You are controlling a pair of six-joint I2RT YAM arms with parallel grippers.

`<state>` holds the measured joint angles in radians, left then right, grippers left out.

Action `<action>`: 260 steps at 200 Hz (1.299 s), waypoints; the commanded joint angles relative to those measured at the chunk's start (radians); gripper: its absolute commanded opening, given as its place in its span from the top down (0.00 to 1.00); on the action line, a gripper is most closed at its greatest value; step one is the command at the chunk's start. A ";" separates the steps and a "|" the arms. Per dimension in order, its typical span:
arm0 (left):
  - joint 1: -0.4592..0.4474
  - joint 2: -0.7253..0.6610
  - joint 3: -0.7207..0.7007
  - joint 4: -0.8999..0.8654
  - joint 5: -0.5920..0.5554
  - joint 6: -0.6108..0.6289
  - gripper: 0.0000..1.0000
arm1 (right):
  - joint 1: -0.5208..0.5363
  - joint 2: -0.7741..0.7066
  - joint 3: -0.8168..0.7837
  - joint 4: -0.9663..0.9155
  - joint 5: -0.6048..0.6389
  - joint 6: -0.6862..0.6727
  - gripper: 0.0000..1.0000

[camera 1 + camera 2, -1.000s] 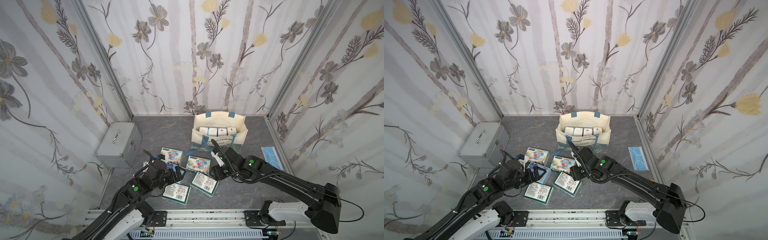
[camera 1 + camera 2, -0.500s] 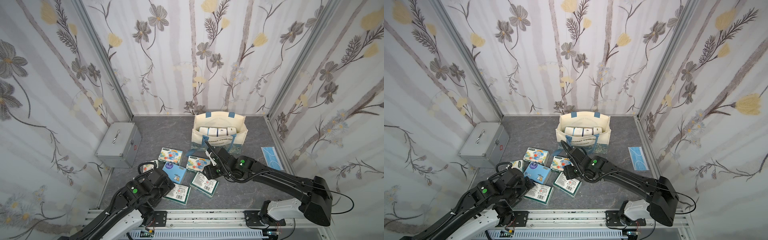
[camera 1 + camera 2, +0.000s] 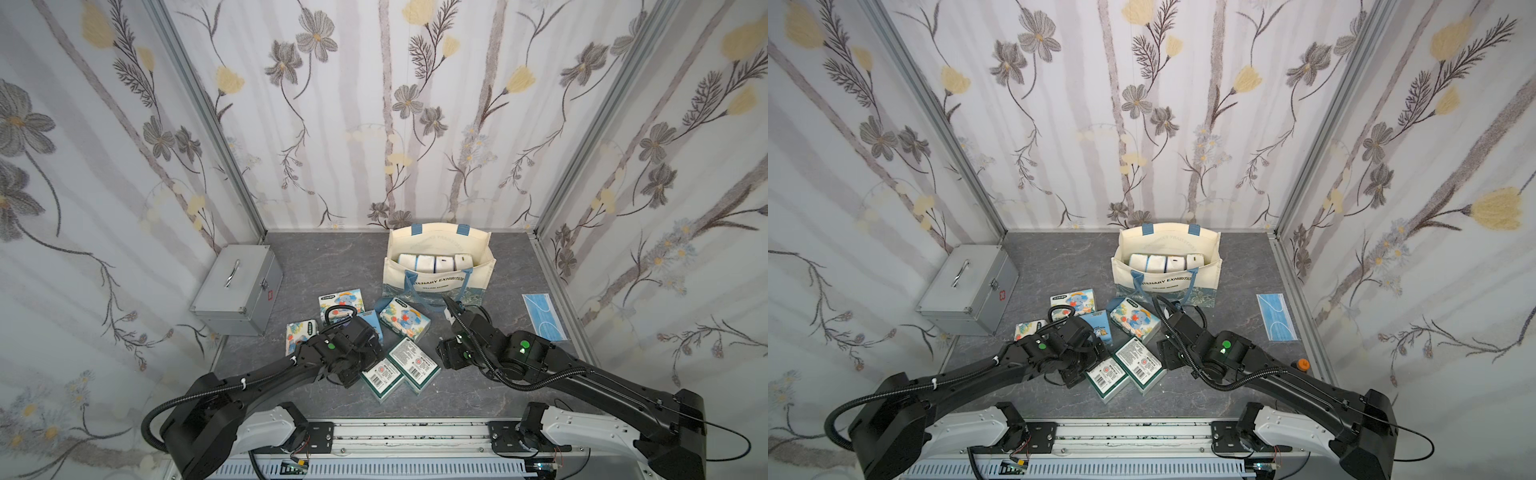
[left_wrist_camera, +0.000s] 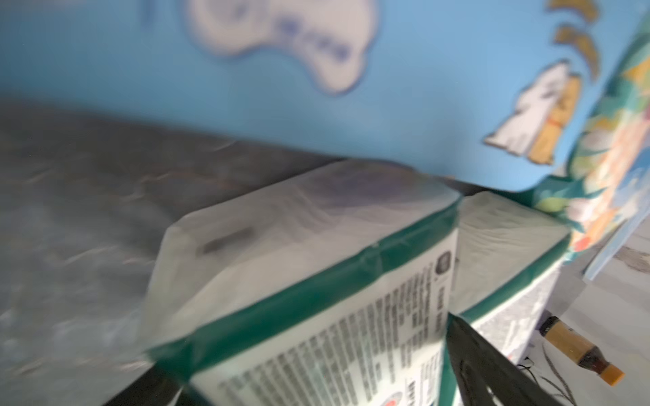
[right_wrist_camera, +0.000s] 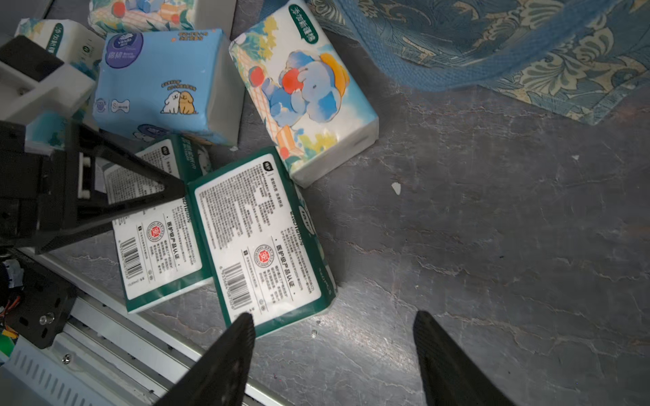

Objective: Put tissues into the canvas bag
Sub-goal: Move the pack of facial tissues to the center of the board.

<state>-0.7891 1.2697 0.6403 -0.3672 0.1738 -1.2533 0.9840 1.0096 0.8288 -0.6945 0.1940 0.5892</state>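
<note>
The cream canvas bag (image 3: 482, 270) stands open at the back with several tissues (image 3: 426, 262) upright inside. More tissues lie on the floor before it: three elephant-print packs (image 3: 340, 302) (image 3: 405, 320), a light blue pack (image 5: 158, 81) and two green-edged packs (image 3: 380, 374) (image 3: 415, 359). My left gripper (image 4: 306, 351) is open and straddles the left green-edged pack (image 4: 316, 281), one finger on either side. My right gripper (image 5: 332, 316) hangs open above bare floor, one fingertip (image 5: 242, 327) over the corner of the right green-edged pack (image 5: 260, 239).
A grey metal case (image 3: 237, 286) sits by the left wall. A flat blue face mask (image 3: 542, 316) lies by the right wall. The metal rail (image 3: 395, 432) runs along the front edge, close to the green-edged packs. The bag's blue strap (image 5: 475, 59) droops onto the floor.
My left arm drew back toward the front, then came forward and down over the left green-edged pack. My right arm shifted right and toward the front, its jaws a little wider.
</note>
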 commanded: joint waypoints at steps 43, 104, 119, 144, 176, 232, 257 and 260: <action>-0.029 0.049 0.100 0.148 -0.035 0.115 0.00 | -0.001 -0.062 -0.046 -0.022 -0.053 0.009 0.26; -0.028 -0.127 0.030 0.140 0.106 0.409 0.02 | -0.007 0.148 0.018 0.064 -0.146 -0.060 0.25; -0.034 -0.137 0.009 0.124 0.138 0.442 0.06 | -0.008 0.203 0.037 0.107 -0.195 -0.077 0.26; -0.036 -0.162 -0.016 0.052 0.118 0.462 0.08 | -0.008 0.300 0.062 0.225 -0.309 -0.081 0.31; -0.036 -0.269 -0.147 0.188 0.086 0.430 0.06 | -0.008 0.428 0.098 0.326 -0.325 -0.038 0.43; -0.038 -0.340 -0.110 0.202 0.134 0.480 0.15 | -0.047 0.469 -0.020 0.378 -0.284 0.062 0.65; -0.042 -0.407 -0.146 0.279 0.218 0.439 0.15 | -0.091 0.366 -0.083 0.298 -0.186 0.065 0.64; -0.042 -0.410 -0.144 0.277 0.225 0.439 0.14 | -0.095 0.355 -0.086 0.290 -0.175 0.064 0.64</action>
<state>-0.8288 0.8974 0.5072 -0.1658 0.3187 -0.7887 0.9173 1.4410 0.7841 -0.3206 -0.0978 0.6281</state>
